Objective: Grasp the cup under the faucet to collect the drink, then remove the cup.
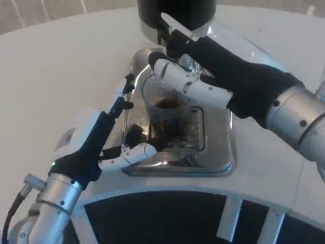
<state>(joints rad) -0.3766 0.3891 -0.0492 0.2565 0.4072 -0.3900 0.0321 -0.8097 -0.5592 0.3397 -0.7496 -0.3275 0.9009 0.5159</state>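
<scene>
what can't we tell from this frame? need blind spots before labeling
- Faucet outlet: head view, hidden behind the right hand; whether drink is flowing can't be told.
- Dispenser: top cut off by the upper edge.
- Cup: far rim covered by the right hand's fingers; contact unclear.
- Left hand: fingers lie at the cup's base on the drip tray; grip blurred.
</scene>
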